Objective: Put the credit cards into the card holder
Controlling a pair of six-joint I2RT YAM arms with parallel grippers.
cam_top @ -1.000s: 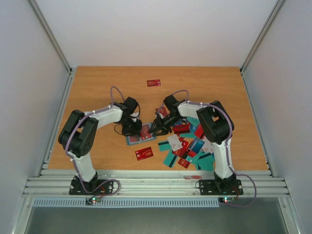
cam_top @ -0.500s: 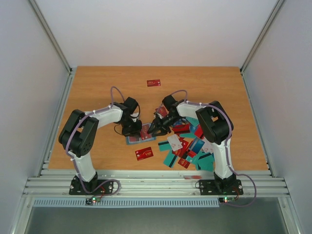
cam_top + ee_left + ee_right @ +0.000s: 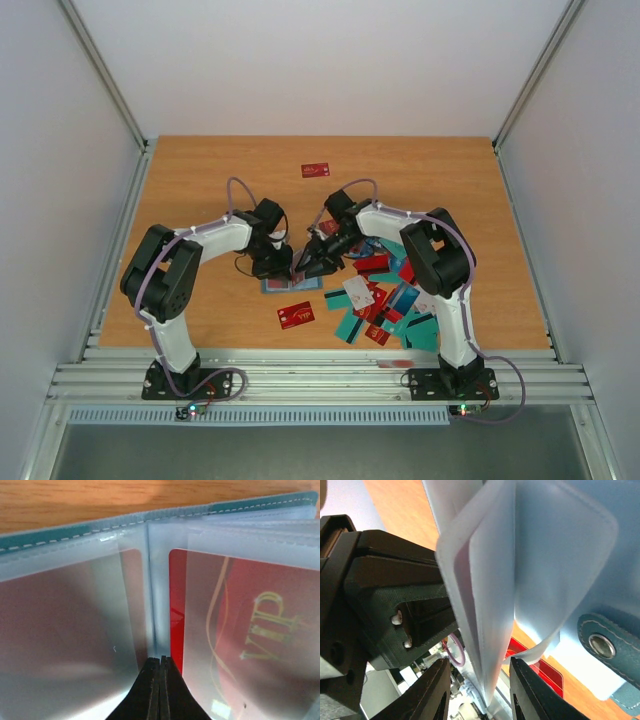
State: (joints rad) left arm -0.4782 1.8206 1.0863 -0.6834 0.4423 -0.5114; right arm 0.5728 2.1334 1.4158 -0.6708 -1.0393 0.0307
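The teal-blue folding card holder (image 3: 288,285) with frosted plastic pockets lies open on the wooden bench (image 3: 200,180), under both sets of jaws. The left jaws, closed, rest on its centre fold, which runs straight ahead of them. The right jaws stand part open astride one raised pocket leaf (image 3: 490,605), edge-on between them.

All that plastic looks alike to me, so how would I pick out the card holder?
Find the middle of the wooden table, where the left gripper and right gripper meet. The card holder lies open there. Unlike the flat loose cards heaped to its right, it has a stitched teal cover and frosted pockets.
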